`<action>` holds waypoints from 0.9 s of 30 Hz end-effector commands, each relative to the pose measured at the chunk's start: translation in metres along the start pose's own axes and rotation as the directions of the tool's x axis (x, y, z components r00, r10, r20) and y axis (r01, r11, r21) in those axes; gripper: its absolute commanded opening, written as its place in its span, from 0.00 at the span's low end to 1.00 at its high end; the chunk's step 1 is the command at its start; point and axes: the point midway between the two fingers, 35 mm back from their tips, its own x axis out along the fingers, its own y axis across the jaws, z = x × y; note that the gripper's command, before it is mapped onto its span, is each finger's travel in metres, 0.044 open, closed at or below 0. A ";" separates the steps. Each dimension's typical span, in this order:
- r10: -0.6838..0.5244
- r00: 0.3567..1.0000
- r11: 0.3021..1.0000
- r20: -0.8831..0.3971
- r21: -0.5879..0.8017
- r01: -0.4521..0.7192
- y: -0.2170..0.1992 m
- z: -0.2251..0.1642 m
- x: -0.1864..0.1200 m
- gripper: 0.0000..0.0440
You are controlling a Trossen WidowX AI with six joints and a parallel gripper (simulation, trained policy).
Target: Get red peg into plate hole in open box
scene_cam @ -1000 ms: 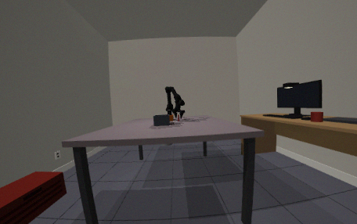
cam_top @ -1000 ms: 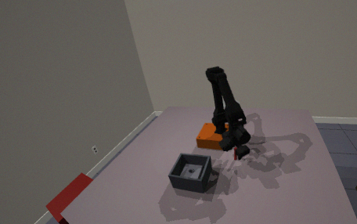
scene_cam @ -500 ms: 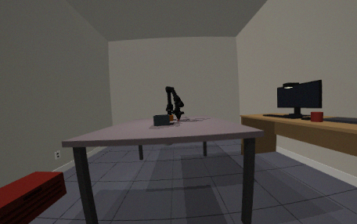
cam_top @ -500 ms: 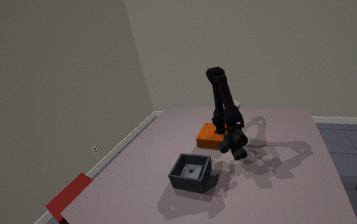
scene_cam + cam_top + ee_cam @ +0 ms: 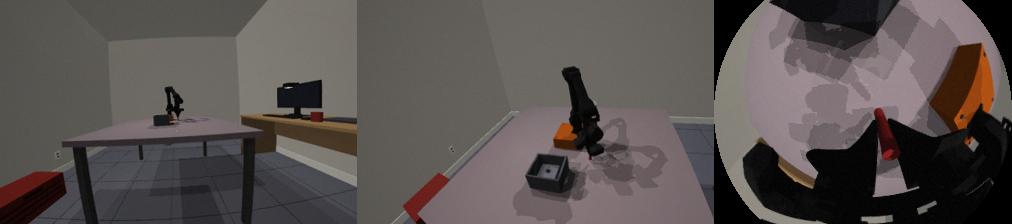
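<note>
The red peg (image 5: 590,157) (image 5: 178,118) (image 5: 886,137) stands roughly upright, its lower end at or very near the table top. My gripper (image 5: 589,149) (image 5: 178,113) (image 5: 881,122) points down and is shut on the peg, with one dark finger on each side of it in the wrist view. The fingers hide most of the peg in the top view. The open dark grey box (image 5: 546,183) (image 5: 161,121) (image 5: 839,14) stands apart from the gripper, to its front left in the top view. A light plate (image 5: 553,169) with a dark hole lies at its bottom.
An orange block (image 5: 564,135) (image 5: 171,117) (image 5: 966,80) sits on the pinkish table (image 5: 486,188) (image 5: 164,135), behind the box and close beside the gripper. A desk with a monitor (image 5: 299,98) and a red mug (image 5: 316,117) stands off to the right in the exterior view.
</note>
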 end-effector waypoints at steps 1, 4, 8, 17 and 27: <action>0.025 0.999 0.999 0.031 -0.026 -0.024 0.006 0.007 -0.012 0.02; 0.043 0.997 0.998 0.060 -0.046 -0.041 0.011 0.015 -0.025 0.02; 0.069 0.993 0.996 0.097 -0.060 -0.063 0.019 0.027 -0.042 0.02; 0.109 0.979 0.993 0.172 -0.050 -0.102 0.035 0.061 -0.079 0.00; 0.109 0.968 0.993 0.225 0.028 -0.119 0.036 0.108 -0.095 0.00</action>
